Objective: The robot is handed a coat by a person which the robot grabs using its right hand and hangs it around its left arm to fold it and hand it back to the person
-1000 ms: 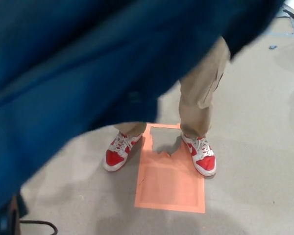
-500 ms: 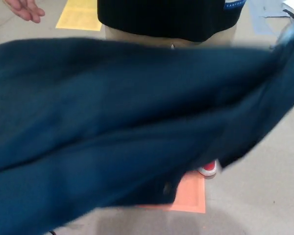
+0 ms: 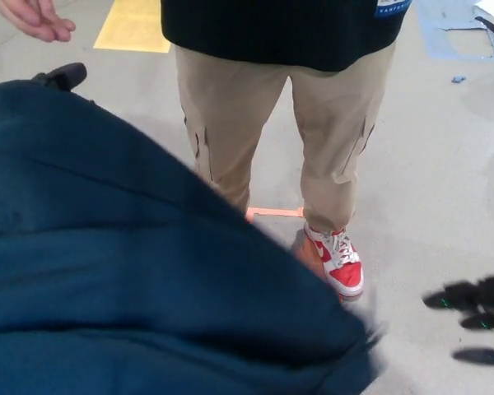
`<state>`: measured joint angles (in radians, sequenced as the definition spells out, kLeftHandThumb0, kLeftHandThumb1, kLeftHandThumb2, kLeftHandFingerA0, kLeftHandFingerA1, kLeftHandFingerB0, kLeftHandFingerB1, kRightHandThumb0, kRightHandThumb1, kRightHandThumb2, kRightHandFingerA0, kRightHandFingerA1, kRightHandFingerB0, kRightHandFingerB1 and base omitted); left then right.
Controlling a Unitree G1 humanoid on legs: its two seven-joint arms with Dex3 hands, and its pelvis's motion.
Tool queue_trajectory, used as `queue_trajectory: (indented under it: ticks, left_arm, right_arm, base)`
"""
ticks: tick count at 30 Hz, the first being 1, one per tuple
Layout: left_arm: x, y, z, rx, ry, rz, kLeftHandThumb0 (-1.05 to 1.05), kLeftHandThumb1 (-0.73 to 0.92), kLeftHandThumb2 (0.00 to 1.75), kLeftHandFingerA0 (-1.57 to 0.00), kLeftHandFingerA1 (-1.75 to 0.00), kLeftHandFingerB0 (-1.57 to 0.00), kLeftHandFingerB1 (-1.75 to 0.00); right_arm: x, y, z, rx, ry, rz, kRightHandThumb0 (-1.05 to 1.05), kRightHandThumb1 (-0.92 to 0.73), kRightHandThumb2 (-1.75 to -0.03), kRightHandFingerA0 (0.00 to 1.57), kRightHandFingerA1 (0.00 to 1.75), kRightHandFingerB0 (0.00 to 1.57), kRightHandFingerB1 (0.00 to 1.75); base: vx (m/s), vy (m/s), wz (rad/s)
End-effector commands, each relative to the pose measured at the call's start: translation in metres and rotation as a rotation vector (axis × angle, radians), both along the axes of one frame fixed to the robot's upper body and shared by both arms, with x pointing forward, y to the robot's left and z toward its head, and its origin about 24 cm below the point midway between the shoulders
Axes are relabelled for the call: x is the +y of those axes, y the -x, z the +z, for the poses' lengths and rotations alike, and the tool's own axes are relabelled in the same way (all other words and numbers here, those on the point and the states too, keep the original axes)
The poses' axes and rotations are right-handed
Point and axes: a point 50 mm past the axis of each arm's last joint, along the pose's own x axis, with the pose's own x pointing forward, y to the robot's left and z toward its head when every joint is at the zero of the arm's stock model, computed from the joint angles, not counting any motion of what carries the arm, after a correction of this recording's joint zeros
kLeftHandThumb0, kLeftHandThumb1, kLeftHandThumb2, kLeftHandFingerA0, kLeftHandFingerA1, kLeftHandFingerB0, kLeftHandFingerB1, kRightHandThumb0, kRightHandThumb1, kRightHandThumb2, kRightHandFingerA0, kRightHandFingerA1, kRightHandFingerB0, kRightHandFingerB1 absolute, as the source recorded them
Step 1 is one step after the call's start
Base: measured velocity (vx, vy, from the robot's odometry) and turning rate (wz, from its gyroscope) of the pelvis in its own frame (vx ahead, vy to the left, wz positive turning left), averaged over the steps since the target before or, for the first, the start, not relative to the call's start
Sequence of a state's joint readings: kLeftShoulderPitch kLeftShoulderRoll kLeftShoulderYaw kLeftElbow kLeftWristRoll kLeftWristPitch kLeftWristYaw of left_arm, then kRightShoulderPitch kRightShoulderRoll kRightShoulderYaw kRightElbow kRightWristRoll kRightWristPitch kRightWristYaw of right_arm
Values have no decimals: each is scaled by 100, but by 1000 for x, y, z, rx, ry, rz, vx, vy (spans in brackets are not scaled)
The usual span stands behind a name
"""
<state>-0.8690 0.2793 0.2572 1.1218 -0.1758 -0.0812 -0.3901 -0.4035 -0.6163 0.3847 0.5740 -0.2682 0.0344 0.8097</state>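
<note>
Fingers (image 3: 449, 298) of the right hand (image 3: 482, 319) are spread apart and clasp nothing; the hand shows as a dark blur low at the right edge, over the grey floor (image 3: 445, 164) and well apart from the coat (image 3: 148, 271). That dark blue coat fills the left and lower part of the view, a broad heap of cloth whose edge slopes from the upper left down to the bottom near the middle. At its upper left corner a small black part of the left hand (image 3: 62, 76) pokes out above the cloth; the rest is hidden under the coat, so I cannot tell whether that hand is released or clenched. A person stands just beyond the coat in tan trousers (image 3: 329, 140) and a black top (image 3: 280, 29), with one red and white shoe (image 3: 340, 265) showing and the other leg cut off by the cloth. The person's bare hand (image 3: 34, 18) hangs at the top left corner, near the black part. A strip of an orange mat (image 3: 273, 212) peeps out between the legs, and a yellow mat (image 3: 136, 25) lies on the floor behind
</note>
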Motion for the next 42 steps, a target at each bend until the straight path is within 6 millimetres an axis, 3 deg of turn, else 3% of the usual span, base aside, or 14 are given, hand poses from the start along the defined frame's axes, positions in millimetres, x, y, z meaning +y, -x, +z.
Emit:
queue_trajectory:
  ticks: [1,4,8,12,18,19,22,23,24,36,38,39,40,42]
  left_arm:
    - [6,-6,34,-117,-35,-12,-34,54,106,0,-47,0,-47]
    - [5,-6,33,-117,-37,-15,-61,76,63,-21,-31,-15,-29]
    - [4,-6,35,-134,-44,-26,-35,51,104,-1,-47,-1,-47]
    - [3,-6,37,-140,-36,-32,-62,75,63,-21,-31,-15,-29]
    - [4,-3,38,-159,-48,-31,-35,53,106,0,-47,0,-47]
    - [4,-3,36,-153,-42,-34,-60,76,63,-20,-32,-15,-29]
    - [1,-1,30,-150,-30,-52,-59,75,63,-20,-33,-15,-30]
    - [-2,0,27,-146,-29,-60,-34,53,105,-1,-48,-1,-47]
    - [-2,0,26,-145,-26,-61,-59,74,62,-19,-32,-15,-30]
    - [-8,0,29,-156,-12,-78,-62,70,61,-24,-33,-17,-30]
    - [-9,1,28,-163,-8,-83,-61,70,61,-23,-33,-16,-30]
    - [-9,1,28,-164,-14,-84,-61,71,61,-23,-33,-16,-30]
    - [-10,1,28,-166,-23,-89,-61,71,62,-22,-33,-15,-30]
    - [-10,2,28,-166,-25,-90,-60,71,62,-23,-33,-16,-30]
  right_arm:
    - [-29,8,6,206,114,94,-80,-48,-82,0,8,0,0]
    - [-36,10,3,235,167,99,-81,-48,-83,0,7,0,0]
    - [-43,10,-3,264,117,24,-80,-45,-78,0,0,0,0]
    - [-48,10,-3,250,92,-3,-74,-53,-57,0,0,0,0]
    - [-53,2,-10,36,198,-73,-92,-65,-96,0,3,0,0]
    - [-51,2,-15,-4,245,-77,-94,-75,-103,0,2,0,0]
    - [-43,2,-31,-82,304,-150,-89,-79,-102,0,1,0,0]
    - [-34,3,-45,-107,334,-231,-78,-71,-95,0,4,0,6]
    - [-32,3,-49,-113,332,-257,-74,-68,-92,0,6,0,7]
    - [-26,35,-91,-158,281,-546,-57,-82,-64,12,32,11,27]
    - [-33,36,-88,-221,305,-586,-32,-59,-108,0,49,0,48]
    - [-35,37,-88,-236,315,-592,-54,-78,-64,18,31,17,28]
    - [-37,39,-89,-235,316,-604,-31,-60,-109,0,49,0,47]
    - [-38,41,-90,-233,330,-605,-54,-77,-64,19,30,18,28]
  base:
    - [0,0,0]
    - [0,0,0]
    - [0,0,0]
    - [0,0,0]
    - [0,0,0]
    - [0,0,0]
    - [0,0,0]
    - [0,0,0]
    - [0,0,0]
    - [0,0,0]
    - [0,0,0]
    - [0,0,0]
    - [0,0,0]
    - [0,0,0]
